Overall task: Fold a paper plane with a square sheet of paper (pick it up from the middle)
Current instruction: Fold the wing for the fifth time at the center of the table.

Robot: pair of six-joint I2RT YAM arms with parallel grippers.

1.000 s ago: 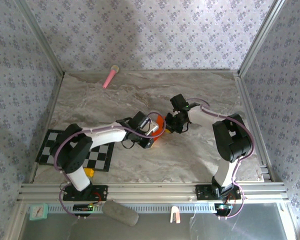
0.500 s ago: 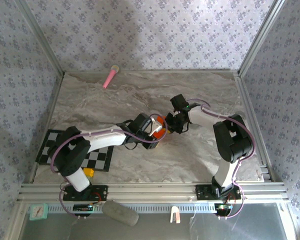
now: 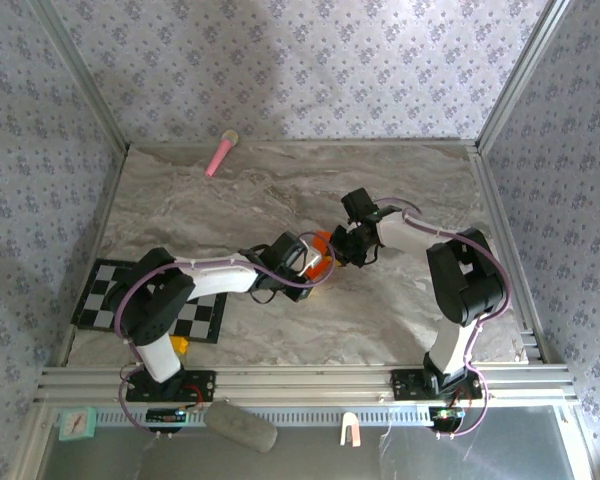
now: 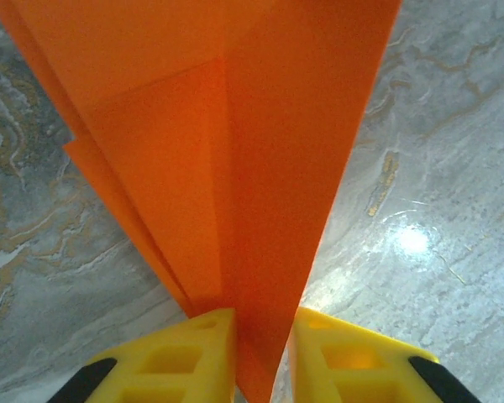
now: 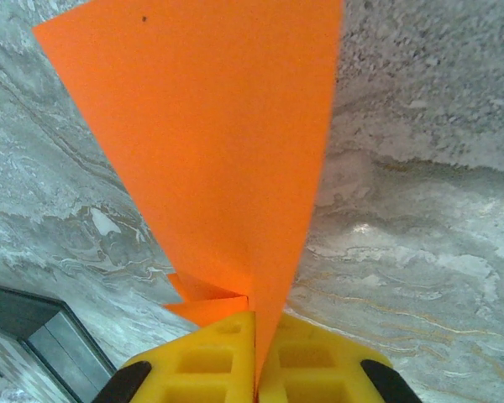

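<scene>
**Top external view.** The orange paper [image 3: 324, 263] is near the middle of the marble worktop [image 3: 400, 190], between the two hands. The left hand [image 3: 302, 258] meets the paper from the left and the right hand [image 3: 345, 245] from the right. A checkered mat [image 3: 105, 290] lies at the left edge of the worktop, partly under the left arm. A pink stick [image 3: 221, 153] lies at the far edge, well apart from the paper.

**Left wrist view.** The left hand [image 4: 262, 323] is slightly open around the orange paper [image 4: 235, 126]. Its yellow fingers [image 4: 185, 353] stand apart on both sides of the narrow lower end. The paper is creased in layers and widens away from the hand, above the worktop [image 4: 437, 168].

**Right wrist view.** The right hand [image 5: 256, 323] is clenched on the orange paper [image 5: 218, 151]. The yellow fingers [image 5: 202, 361] are together on its lower edge. The paper stands up as a pointed panel above the worktop [image 5: 420, 210].
</scene>
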